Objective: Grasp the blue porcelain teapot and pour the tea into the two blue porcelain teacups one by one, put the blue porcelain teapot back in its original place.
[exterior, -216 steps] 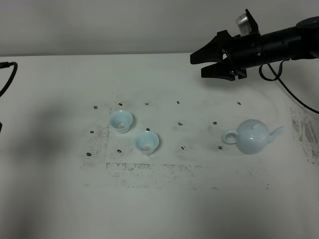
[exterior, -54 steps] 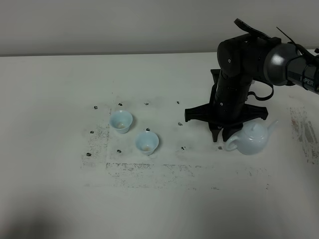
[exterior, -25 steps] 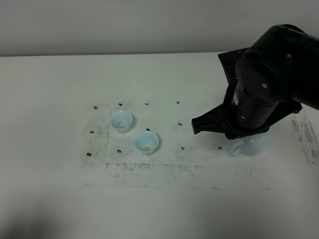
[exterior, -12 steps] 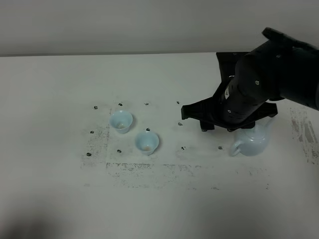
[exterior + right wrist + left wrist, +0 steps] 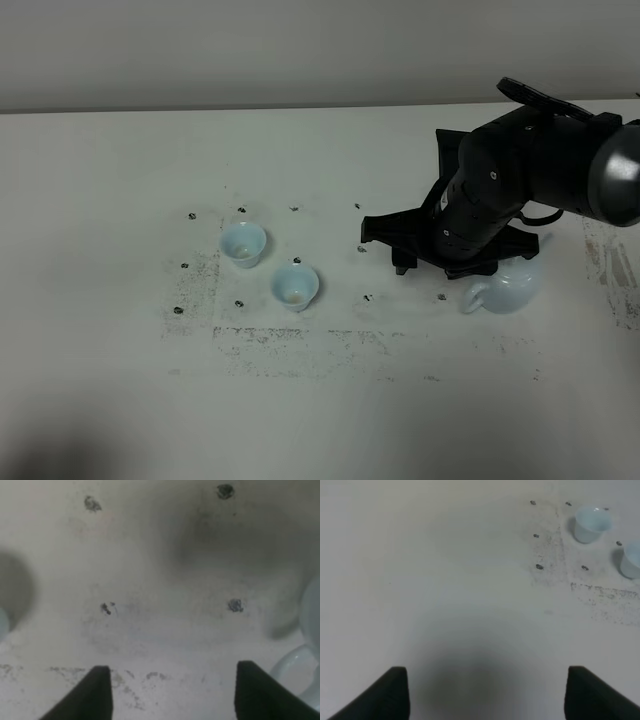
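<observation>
On the white surface (image 5: 320, 400), the black right arm (image 5: 530, 170) hangs over the pale blue round porcelain teapot (image 5: 510, 292), whose loop handle (image 5: 280, 662) lies just outside the right tool (image 5: 173, 667), which is spread apart and holds nothing.

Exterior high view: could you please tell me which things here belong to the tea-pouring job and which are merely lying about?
Part of the job:
- pale sky-blue glossy porcelain teapot
- two pale-blue handleless porcelain teacups
- right gripper, open beside the teapot's handle

Just there:
- white tabletop
- small dark spots on it; no other loose objects show
</observation>
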Robot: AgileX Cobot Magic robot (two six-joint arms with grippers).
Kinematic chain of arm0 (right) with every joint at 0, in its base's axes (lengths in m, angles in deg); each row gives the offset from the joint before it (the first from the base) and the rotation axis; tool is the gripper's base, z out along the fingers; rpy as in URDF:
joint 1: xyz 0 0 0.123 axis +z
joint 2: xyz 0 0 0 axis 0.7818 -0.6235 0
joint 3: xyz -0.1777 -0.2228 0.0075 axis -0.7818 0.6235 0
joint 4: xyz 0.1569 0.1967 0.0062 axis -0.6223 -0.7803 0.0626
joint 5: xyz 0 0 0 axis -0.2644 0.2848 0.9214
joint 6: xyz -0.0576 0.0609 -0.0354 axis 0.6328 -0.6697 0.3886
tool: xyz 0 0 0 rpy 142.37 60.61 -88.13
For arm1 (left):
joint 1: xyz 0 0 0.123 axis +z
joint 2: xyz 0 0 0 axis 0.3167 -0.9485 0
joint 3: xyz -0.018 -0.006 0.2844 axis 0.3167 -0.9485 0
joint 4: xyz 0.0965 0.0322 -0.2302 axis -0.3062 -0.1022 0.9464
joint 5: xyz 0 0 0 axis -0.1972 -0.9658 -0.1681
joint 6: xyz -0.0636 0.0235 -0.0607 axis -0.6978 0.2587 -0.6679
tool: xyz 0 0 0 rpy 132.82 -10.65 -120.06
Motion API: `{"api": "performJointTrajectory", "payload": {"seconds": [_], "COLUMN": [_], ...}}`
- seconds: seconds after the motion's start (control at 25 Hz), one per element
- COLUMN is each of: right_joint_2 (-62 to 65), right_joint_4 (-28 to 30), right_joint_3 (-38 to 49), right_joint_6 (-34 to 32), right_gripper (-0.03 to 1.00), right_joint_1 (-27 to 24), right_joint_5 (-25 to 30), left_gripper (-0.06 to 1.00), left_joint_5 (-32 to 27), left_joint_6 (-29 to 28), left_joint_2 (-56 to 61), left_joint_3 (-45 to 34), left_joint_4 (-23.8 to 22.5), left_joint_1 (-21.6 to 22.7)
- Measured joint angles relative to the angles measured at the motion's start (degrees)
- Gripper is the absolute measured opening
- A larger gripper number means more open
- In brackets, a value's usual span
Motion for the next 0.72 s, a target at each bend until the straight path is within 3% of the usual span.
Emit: {"api": "performJointTrajectory", "payload": {"seconds": [0.72], "right_joint_2": [-3.4], "right_joint_4": [1.1], "right_joint_3": [0.0], "right_joint_6": [0.5], "right_gripper": [0.45], "right_joint_1": [0.0], "right_joint_5": [2.5], "left_gripper": [0.62], "left_joint_5": [0.0], "left_joint_6": [0.0], "left_joint_2": [0.0], "left_joint_3": [0.0], "left_joint_4": [0.0], "left_joint_1": [0.0]}}
